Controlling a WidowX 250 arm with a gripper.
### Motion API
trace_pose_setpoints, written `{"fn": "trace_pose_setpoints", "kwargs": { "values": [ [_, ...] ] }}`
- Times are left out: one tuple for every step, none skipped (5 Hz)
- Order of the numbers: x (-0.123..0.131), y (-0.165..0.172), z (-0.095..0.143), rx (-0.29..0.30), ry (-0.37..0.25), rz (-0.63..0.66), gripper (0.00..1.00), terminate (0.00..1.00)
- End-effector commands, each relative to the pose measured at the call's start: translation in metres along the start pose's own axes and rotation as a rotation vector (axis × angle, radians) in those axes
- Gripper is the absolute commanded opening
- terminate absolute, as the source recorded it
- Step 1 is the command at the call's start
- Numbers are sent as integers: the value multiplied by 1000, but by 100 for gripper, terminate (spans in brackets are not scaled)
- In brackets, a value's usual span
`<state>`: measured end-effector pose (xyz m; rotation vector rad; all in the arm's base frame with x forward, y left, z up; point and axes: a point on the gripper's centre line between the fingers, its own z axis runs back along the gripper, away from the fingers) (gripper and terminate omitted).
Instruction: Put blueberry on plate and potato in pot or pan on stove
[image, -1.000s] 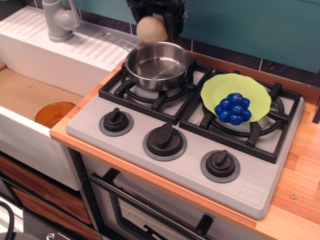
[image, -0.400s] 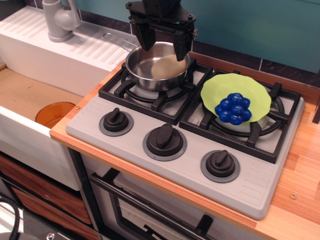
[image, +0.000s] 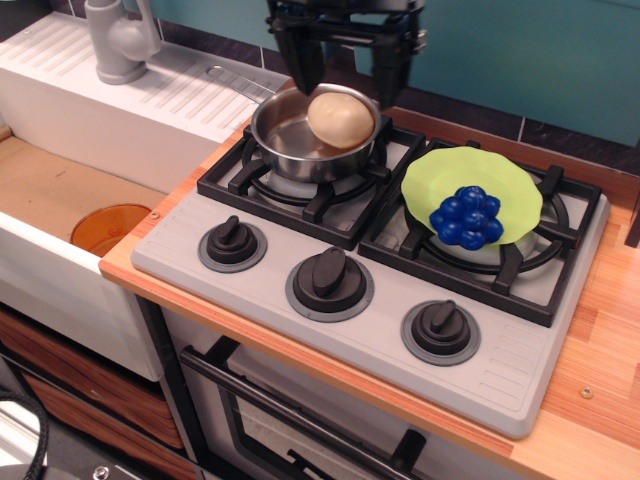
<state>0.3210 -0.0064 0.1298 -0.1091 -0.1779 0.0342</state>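
The pale tan potato (image: 340, 119) lies inside the shiny steel pot (image: 290, 145), against its far right wall. The pot stands on the back left burner of the grey stove (image: 300, 330). My gripper (image: 347, 72) hangs open just above the pot, its two dark fingers (image: 303, 60) spread wide to either side of the potato and not touching it. The deep-blue blueberry (image: 468, 216) rests on the lime-green plate (image: 440, 170), which sits on the right burner.
A white sink drainboard with a grey tap (image: 118, 40) is at the back left. An orange round dish (image: 110, 228) lies in the sink basin at left. Three dark knobs (image: 328, 280) line the stove's front. A wooden counter (image: 600, 340) runs along the right.
The gripper held the potato above the pot, then opened and dropped it in. It has since risen a little and shifted right; the potato has settled against the pot's right wall.
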Motion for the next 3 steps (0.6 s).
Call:
{"fn": "trace_pose_setpoints", "kwargs": {
  "values": [
    [-18, -50, 14, -52, -47, 61, 100, 0],
    [-19, -54, 10, -95, -35, 80, 100, 0],
    [-10, -47, 1, -122, -1, 84, 100, 100]
  ]
}}
